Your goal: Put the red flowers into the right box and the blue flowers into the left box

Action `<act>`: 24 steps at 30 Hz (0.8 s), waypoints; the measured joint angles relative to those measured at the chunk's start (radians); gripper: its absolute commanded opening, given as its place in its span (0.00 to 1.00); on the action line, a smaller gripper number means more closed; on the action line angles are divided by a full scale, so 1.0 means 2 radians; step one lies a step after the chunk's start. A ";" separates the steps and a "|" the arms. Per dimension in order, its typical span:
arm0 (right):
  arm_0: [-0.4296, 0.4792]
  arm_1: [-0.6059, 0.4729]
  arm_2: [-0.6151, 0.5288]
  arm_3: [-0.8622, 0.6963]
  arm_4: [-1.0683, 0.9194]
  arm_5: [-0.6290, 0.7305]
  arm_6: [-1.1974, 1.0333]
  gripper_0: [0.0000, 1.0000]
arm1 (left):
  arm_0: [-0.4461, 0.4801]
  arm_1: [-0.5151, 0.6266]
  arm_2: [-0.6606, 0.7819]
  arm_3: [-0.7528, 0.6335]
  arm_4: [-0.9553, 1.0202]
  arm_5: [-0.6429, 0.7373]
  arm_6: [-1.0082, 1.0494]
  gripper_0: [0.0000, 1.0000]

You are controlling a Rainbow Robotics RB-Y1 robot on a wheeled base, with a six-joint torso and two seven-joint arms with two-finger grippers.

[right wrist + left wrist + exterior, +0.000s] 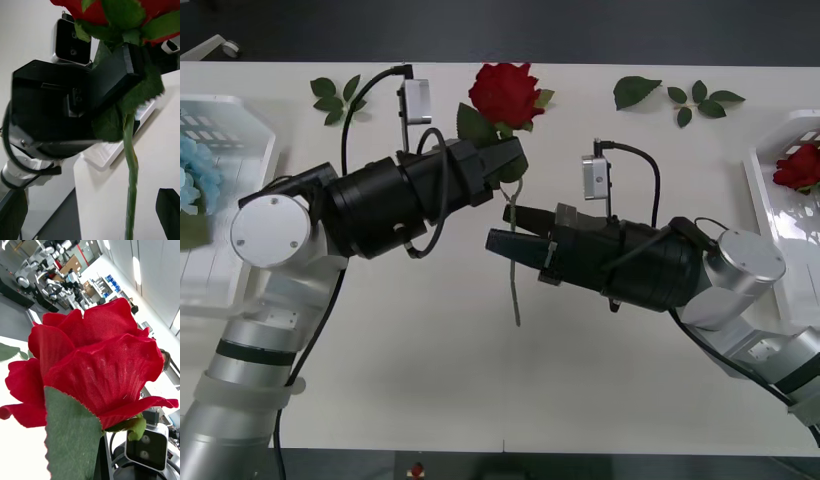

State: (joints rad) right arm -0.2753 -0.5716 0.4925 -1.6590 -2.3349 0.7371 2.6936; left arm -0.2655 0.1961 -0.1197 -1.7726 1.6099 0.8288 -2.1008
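A red flower (505, 93) is held up over the table's middle, its head (97, 360) close to the left wrist camera. My left gripper (510, 160) is shut on its stem just under the head, its black fingers (123, 71) pinching stem and leaves. The thin stem (131, 180) hangs down between the open fingers of my right gripper (505, 227), which sits just below the left one. Another red flower (798, 165) lies in the right box (765, 200). Blue flowers (195, 175) lie in the left box (240, 125).
Loose green leaf sprigs lie along the table's far edge, one at the left (335, 97) and others at the right (635, 92) (702, 100). The two arms meet over the middle of the white table (480, 380).
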 measured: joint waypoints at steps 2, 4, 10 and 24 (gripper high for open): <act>-0.001 0.004 0.000 0.000 0.011 -0.003 0.000 1.00 | 0.000 -0.006 -0.010 0.000 -0.009 -0.001 0.000 0.00; -0.001 0.005 0.001 0.000 0.021 -0.003 0.000 1.00 | 0.000 -0.012 -0.015 0.000 -0.018 -0.001 0.000 0.00; -0.001 0.003 0.014 0.000 0.037 -0.006 0.000 1.00 | 0.000 -0.030 -0.015 0.000 -0.039 -0.001 0.008 0.00; -0.001 -0.005 0.029 0.000 0.080 -0.030 0.000 0.50 | 0.000 -0.031 -0.015 0.000 -0.042 -0.001 0.010 0.00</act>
State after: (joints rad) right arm -0.2767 -0.5819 0.5507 -1.6590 -2.1745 0.6770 2.6936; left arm -0.2657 0.1342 -0.1502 -1.7726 1.5264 0.8259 -2.0813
